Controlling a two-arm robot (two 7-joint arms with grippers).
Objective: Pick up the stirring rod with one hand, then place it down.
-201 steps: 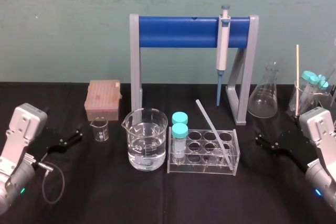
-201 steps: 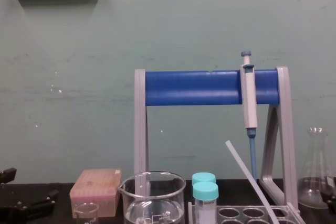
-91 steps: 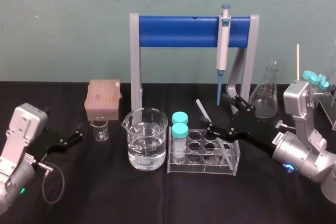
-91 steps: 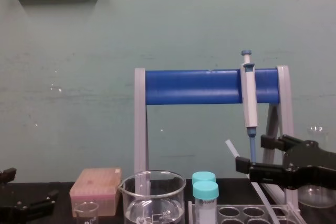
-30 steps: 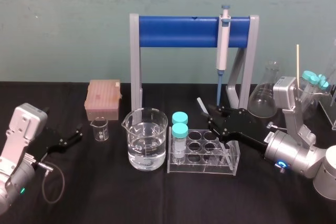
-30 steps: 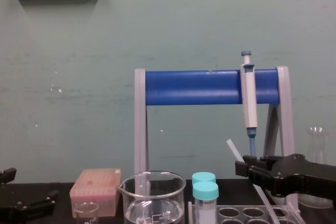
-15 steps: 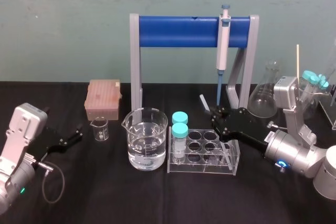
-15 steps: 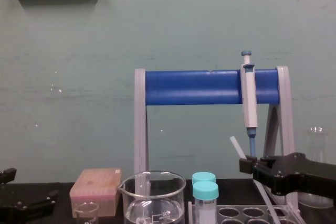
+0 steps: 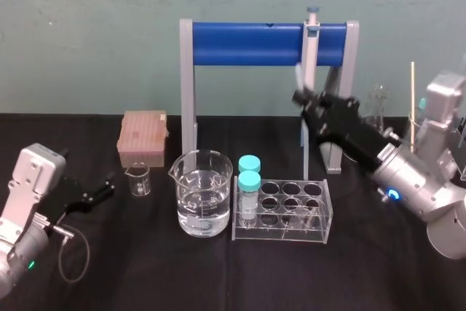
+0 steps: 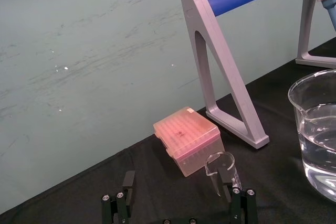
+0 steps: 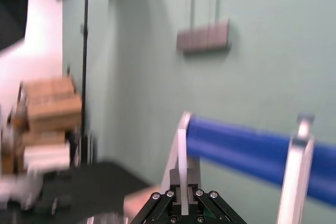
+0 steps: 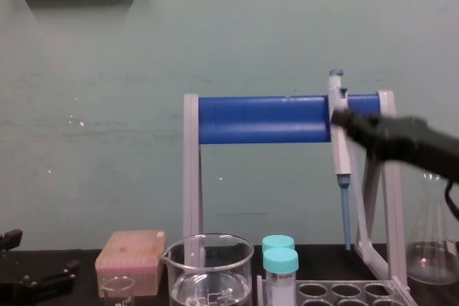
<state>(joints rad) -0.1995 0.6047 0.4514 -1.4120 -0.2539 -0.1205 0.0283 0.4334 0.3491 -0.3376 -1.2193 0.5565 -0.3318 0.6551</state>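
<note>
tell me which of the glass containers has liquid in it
The large beaker left of the tube rack: clear liquid fills its lower part. The small beaker and the conical flask look empty.

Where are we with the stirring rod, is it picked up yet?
Pickup looks done: the right gripper is shut on the stirring rod, raised well above the tube rack. In hand: carrying it. Left to do: placing it down. The left gripper sits parked, open.
</note>
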